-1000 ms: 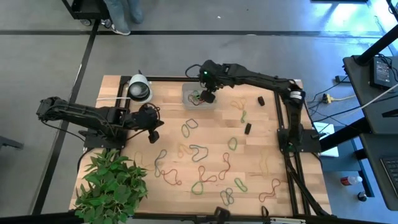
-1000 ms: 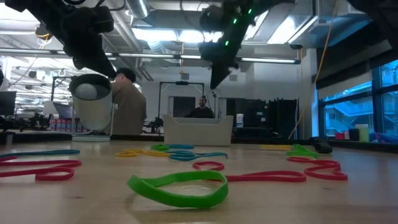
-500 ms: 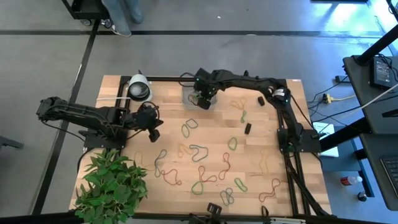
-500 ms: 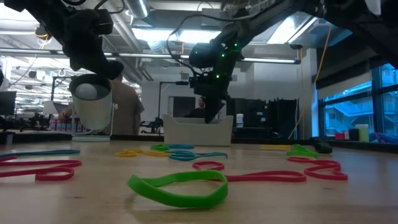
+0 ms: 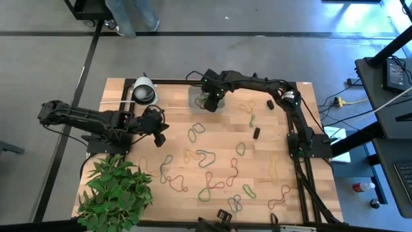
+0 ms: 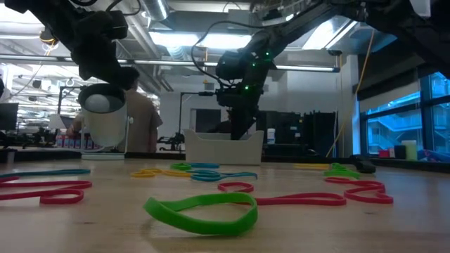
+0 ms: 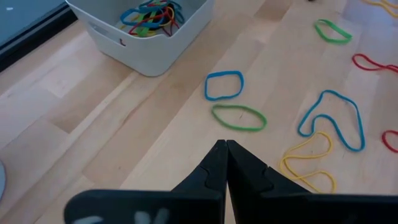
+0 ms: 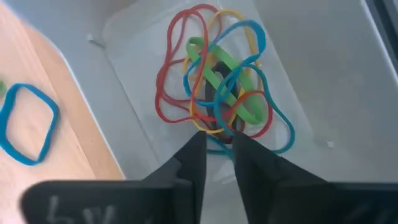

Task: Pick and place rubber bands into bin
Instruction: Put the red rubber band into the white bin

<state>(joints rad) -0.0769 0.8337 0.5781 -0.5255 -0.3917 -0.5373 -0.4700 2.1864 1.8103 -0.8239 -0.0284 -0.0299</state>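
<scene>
The clear bin [image 5: 195, 96] stands near the table's far edge and holds a heap of red, green, blue and yellow rubber bands [image 8: 217, 81]. My right gripper [image 5: 211, 103] reaches down into the bin [image 6: 223, 147], its fingers a narrow gap apart, tips at the heap's edge [image 8: 217, 140]. Many more rubber bands [image 5: 205, 158] lie flat over the table's middle and near half, one green band [image 6: 200, 211] closest to the low camera. My left gripper [image 7: 222, 144] is shut and empty, hovering left of centre [image 5: 158, 133], with blue and green bands [image 7: 239, 117] ahead of it. My right gripper comes from above, pointing down into the bin, and its fingertips [image 8: 199, 140] stand at the edge of the heap of bands [image 8: 214, 124]. Whether they touch a band cannot be told; no band shows between the fingers.
A white-and-black round lamp [image 5: 143, 92] stands at the far left corner, a green plant [image 5: 116, 193] fills the near left corner. Two small black pieces [image 5: 256, 133] [image 5: 270, 103] lie right of the bin. A person [image 6: 144, 116] stands in the room behind.
My right gripper has come down from above the bin into it and shifted slightly toward the table's left. The left arm has kept still.
</scene>
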